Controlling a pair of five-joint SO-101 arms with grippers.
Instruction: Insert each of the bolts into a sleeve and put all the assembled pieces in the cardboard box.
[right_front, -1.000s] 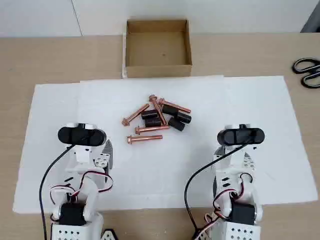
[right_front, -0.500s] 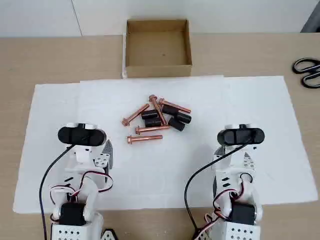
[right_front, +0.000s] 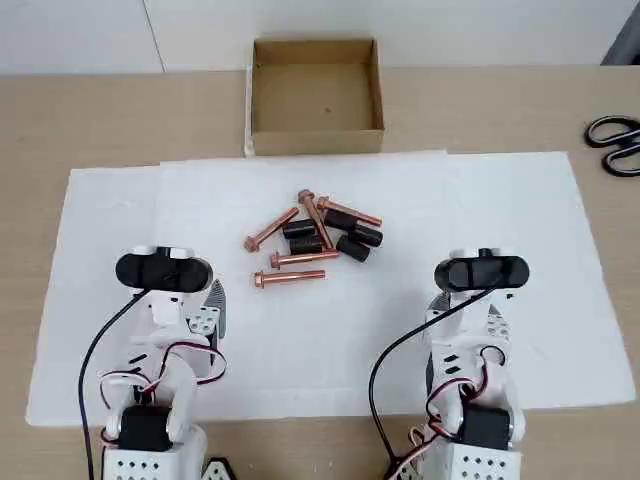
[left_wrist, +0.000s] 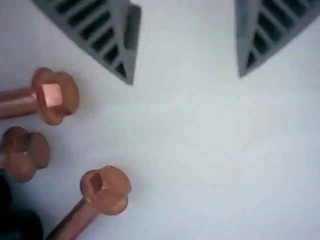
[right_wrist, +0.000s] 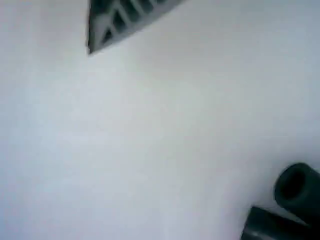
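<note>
Nearest bolt (right_front: 289, 278) lies flat, long axis crosswise, head pointing left.

The high view looks steeply down from above and behind the two arms (right_front: 165, 330), out across the white sheet (right_front: 480, 200) toward the cardboard box (right_front: 318, 140) at the far side of the table (right_front: 100, 110), far enough off to take in both. Each wrist view hangs close over the sheet and faces down onto it, the left wrist one looking between the spread fingers of the left gripper (left_wrist: 186, 77). With the high view the left wrist view shares three of the bolts (right_front: 290, 278), the right two of the sleeves (right_front: 360, 235)
</note>
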